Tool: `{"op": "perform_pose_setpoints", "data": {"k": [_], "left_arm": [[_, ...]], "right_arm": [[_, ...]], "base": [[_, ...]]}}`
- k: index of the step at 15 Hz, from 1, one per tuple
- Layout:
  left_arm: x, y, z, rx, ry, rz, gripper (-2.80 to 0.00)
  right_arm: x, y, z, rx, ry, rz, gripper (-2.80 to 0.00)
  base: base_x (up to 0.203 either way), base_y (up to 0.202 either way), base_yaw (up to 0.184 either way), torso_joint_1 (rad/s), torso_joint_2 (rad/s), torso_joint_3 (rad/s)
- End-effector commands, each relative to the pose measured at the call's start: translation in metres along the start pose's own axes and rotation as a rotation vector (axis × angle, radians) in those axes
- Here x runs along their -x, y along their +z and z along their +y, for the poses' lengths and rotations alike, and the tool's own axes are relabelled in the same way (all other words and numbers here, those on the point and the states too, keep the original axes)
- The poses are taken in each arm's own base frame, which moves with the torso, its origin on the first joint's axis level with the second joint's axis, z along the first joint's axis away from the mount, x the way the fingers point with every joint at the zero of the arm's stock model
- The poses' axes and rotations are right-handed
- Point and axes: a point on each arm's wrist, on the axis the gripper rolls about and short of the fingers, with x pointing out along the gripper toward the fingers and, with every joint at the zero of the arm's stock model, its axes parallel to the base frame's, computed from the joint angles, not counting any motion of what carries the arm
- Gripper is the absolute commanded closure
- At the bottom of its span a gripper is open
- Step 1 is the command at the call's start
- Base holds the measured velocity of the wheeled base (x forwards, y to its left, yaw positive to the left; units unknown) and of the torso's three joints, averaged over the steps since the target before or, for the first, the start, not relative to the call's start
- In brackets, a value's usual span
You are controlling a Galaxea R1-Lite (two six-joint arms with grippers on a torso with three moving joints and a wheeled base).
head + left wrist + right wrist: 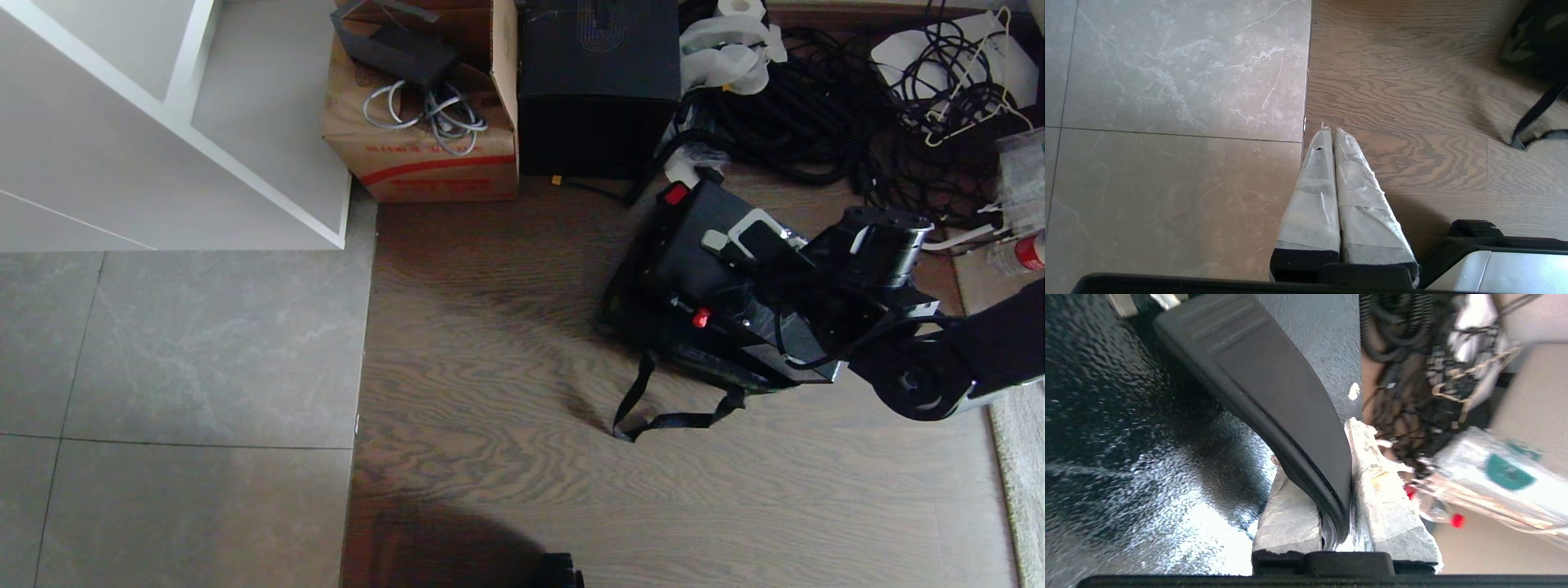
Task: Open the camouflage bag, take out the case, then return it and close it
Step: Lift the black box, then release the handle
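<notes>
The right claw [1327, 486] pinches the handle [1274, 404] of the case [702, 261], right of centre in the head view, over the bag [702, 359] on the wood floor [506, 408]. The left claw [1329, 134], pressed together, hangs over the tile seam. Cables [816, 114] fill the upper right.

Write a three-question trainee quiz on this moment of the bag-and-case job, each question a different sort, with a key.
1. True or false: the right gripper is shut on the handle of the case.
2. Multiple choice: the left gripper is (A) holding a bag strap, (B) shut on nothing, above the floor, (C) open over the cardboard box.
3. Fill in: the loose black strap of the camouflage bag lies on the ____ floor.

Key: 1 true; 2 B; 3 wooden.
</notes>
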Motion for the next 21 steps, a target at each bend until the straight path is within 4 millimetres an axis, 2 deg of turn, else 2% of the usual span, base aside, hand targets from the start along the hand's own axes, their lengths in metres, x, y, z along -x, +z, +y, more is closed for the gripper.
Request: {"op": "perform_pose_setpoints", "data": {"k": [1,13,17,21], "left_arm": [[0.0,0.0,0.0,0.0,0.0,0.0,0.0],[0.0,0.0,0.0,0.0,0.0,0.001,0.0],[0.0,0.0,0.0,0.0,0.0,0.001,0.0],[0.0,0.0,0.0,0.0,0.0,0.001,0.0]], "right_arm": [[0.007,0.006,-0.018,-0.015,-0.042,-0.023,0.0],[0.023,0.012,-0.05,-0.034,-0.105,0.025,0.0],[0.018,0.001,-0.067,-0.039,-0.17,0.091,0.0],[0.004,-0.016,-0.091,-0.028,-0.231,0.176,0.0]], "base": [[0.0,0.0,0.0,0.0,0.0,0.0],[0.0,0.0,0.0,0.0,0.0,0.0],[0.0,0.0,0.0,0.0,0.0,0.0],[0.0,0.0,0.0,0.0,0.0,0.0]]}}
